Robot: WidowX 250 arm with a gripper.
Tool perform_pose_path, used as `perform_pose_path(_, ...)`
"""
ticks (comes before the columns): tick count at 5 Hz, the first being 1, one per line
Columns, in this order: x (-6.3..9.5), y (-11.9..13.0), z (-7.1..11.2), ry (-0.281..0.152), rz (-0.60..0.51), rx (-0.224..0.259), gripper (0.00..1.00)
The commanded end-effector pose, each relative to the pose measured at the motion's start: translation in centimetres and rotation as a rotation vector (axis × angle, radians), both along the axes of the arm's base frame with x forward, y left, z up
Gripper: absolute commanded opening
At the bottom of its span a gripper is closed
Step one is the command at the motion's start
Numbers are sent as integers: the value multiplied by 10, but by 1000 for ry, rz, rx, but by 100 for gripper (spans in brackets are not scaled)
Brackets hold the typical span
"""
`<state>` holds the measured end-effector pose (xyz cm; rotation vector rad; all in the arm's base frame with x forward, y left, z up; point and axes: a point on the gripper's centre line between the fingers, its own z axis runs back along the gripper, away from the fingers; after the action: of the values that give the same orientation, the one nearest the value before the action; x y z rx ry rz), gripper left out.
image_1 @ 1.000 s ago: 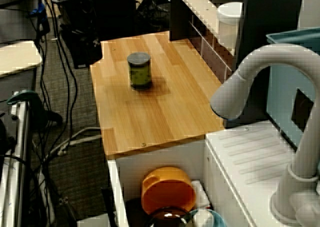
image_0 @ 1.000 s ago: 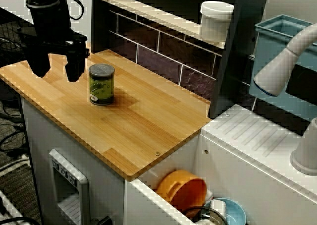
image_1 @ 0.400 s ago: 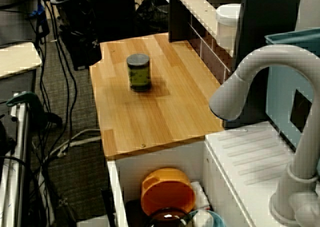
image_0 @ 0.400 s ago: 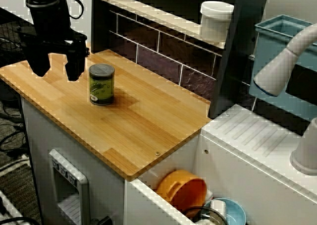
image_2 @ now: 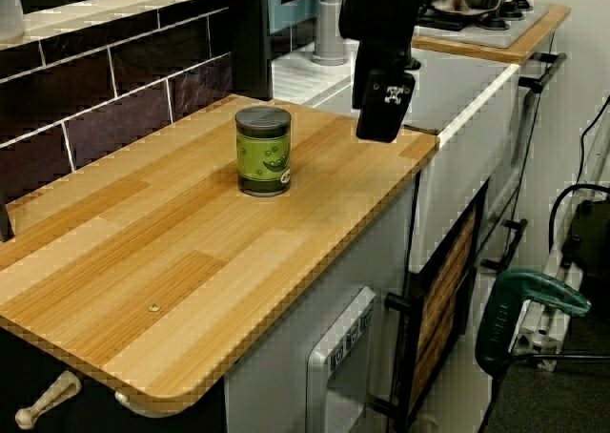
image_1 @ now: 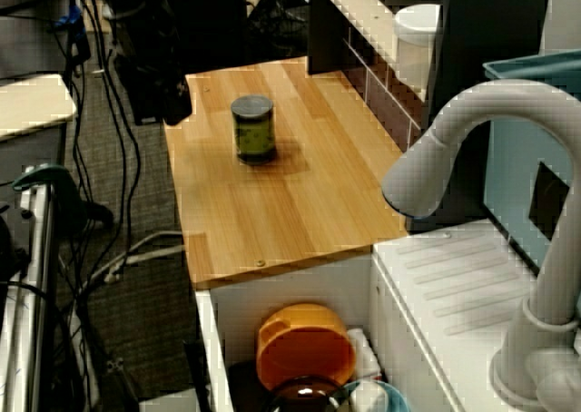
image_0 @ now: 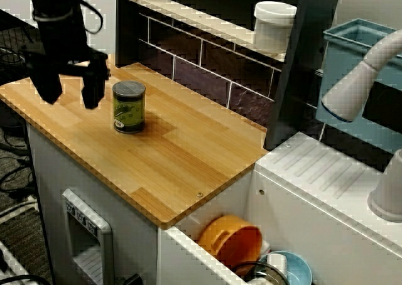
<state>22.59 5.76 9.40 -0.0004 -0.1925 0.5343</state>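
Can [image_0: 129, 107]: upright on counter [image_0: 188, 153], probably rigid, slick-walled, fairly heavy; grip mid-wall; gripper [image_0: 70, 91] spread wide, empty, just beside.

the can [image_0: 129, 107] is glossy metal, the counter [image_0: 188, 162] smooth matt wood.

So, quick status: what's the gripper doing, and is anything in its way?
Gripper open, empty, beside the green can. Can upright on the wooden counter, untouched. Nothing between them.
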Motion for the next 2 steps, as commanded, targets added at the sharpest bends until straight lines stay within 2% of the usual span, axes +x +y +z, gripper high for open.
perform_pose_path(1,32,3,-18,-73,-7,17,100)
perform_pose_path(2,46,0,-32,-79,-11,33,36)
